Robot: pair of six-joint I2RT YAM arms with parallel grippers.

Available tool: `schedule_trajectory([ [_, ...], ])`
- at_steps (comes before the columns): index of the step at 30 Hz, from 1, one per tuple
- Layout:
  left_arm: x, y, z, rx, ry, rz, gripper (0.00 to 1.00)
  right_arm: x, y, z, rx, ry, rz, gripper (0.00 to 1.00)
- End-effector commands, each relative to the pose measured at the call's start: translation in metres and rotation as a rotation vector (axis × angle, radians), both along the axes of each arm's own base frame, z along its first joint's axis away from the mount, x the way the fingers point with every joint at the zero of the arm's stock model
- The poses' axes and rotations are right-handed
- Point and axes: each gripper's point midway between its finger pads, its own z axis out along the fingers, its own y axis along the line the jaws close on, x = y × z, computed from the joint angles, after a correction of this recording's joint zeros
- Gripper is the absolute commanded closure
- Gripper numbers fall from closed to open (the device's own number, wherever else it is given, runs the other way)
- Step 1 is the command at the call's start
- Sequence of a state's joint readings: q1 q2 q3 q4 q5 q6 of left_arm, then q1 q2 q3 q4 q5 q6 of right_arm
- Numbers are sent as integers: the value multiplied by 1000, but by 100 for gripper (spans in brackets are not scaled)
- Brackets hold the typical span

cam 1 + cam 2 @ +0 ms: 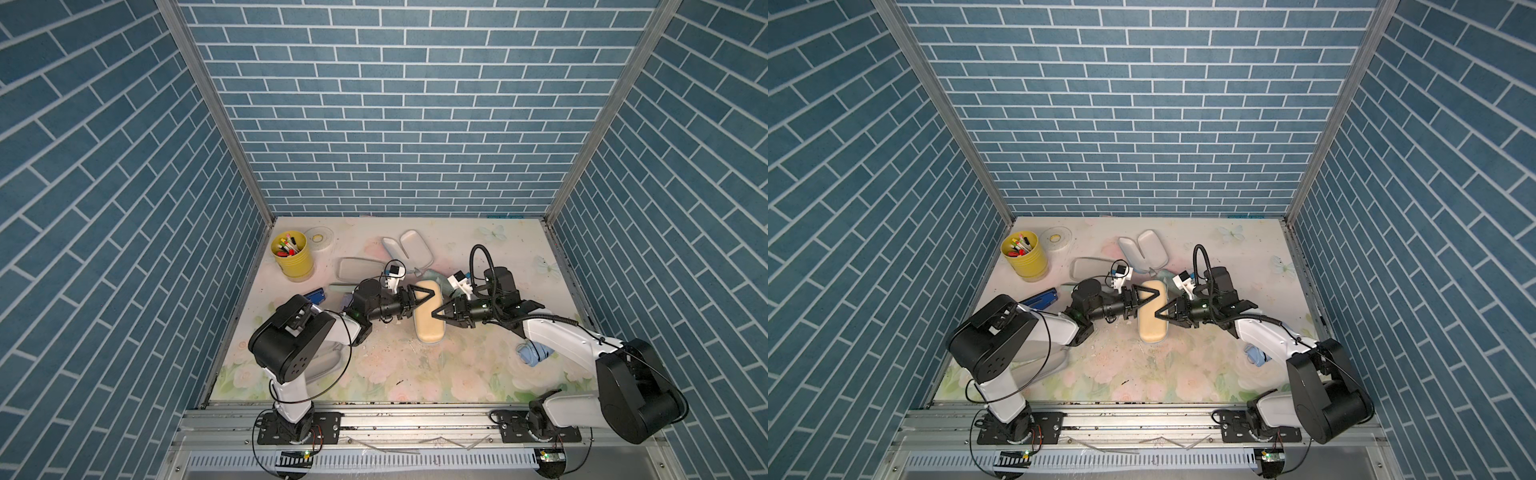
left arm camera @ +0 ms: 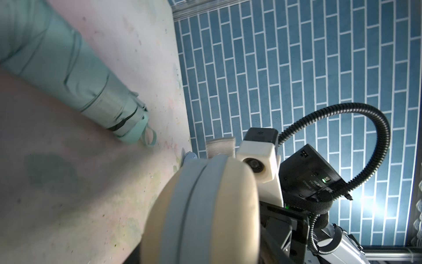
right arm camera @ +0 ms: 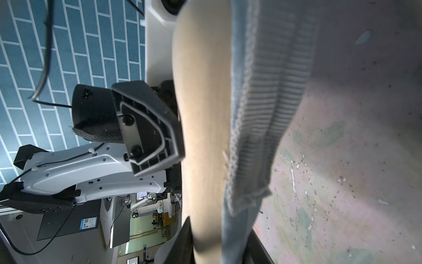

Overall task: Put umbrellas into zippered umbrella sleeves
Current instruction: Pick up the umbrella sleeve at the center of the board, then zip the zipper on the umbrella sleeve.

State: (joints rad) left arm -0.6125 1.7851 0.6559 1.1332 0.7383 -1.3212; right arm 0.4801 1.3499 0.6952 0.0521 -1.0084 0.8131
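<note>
Blue brick-print walls (image 1: 395, 104) box a scuffed floral tabletop (image 1: 374, 365). My right gripper (image 1: 434, 316) clamps the oblong beige sleeve (image 1: 428, 332); of my left gripper (image 1: 432, 293) I cannot tell.

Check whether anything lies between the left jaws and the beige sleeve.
Nothing visible does. The left gripper sits right at the beige sleeve, a finger touching its side.
</note>
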Motion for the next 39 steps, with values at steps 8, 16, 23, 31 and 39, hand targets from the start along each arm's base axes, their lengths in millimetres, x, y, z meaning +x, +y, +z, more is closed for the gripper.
schedule_trajectory([
  [8,36,48,58,22,-153,30,80,36,-25,45,-146,-362,-63,45],
  [16,28,51,87,27,-291,-63,90,71,-62,33,-353,-863,-326,38],
  [23,23,48,102,7,-343,-90,89,34,-27,28,-431,-1226,-40,53],
  [31,15,38,100,38,-357,-115,88,30,2,32,-502,-1411,42,57],
  [39,13,33,99,38,-356,-123,89,31,24,35,-517,-1494,82,59],
])
